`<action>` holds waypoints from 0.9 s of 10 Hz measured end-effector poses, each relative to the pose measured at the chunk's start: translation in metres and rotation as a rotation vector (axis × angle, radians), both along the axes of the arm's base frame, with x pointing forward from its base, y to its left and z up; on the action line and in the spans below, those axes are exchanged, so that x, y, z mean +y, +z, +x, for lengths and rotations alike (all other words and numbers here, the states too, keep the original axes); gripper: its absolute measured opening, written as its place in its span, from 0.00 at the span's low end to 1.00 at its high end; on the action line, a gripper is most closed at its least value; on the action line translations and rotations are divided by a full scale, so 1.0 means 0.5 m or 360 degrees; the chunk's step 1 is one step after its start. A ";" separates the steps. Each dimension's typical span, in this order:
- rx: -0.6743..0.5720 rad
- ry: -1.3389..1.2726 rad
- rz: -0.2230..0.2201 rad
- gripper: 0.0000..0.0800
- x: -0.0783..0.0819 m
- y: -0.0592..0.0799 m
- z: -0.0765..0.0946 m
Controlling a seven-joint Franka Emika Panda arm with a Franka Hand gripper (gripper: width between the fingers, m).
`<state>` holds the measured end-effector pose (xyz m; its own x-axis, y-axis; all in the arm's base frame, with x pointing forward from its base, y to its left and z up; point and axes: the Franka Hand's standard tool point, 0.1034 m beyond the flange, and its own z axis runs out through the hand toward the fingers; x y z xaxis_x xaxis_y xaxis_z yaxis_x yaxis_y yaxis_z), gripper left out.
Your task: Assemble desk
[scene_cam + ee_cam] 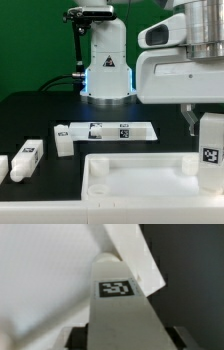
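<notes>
The white rimmed tabletop panel [140, 176] lies at the front of the black table, with a round socket [101, 186] showing near one corner. My gripper [208, 122] is shut on a white square leg [211, 150] with a black-and-white tag and holds it upright over the panel's corner at the exterior view's right. In the wrist view the leg [120, 308] fills the space between my fingers [77, 336], its far end against the panel's rim [135, 252]. Two more legs [28, 156] lie at the exterior view's left.
The marker board [112, 130] lies behind the panel. Another white leg lies by its end. The white robot base [107, 60] with a blue light stands at the back.
</notes>
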<state>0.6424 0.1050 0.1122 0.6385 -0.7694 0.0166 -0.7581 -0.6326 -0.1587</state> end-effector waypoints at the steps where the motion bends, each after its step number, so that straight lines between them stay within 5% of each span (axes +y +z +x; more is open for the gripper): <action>1: 0.0026 -0.0263 0.0058 0.37 -0.002 -0.001 -0.001; 3: 0.0055 -0.0500 0.0109 0.37 -0.005 -0.001 -0.005; 5: 0.0058 -0.0384 0.0087 0.37 -0.003 -0.002 -0.007; 7: 0.0075 0.0098 0.0012 0.74 0.010 0.006 -0.017; 9: 0.0044 0.0536 -0.0028 0.79 0.012 0.012 -0.019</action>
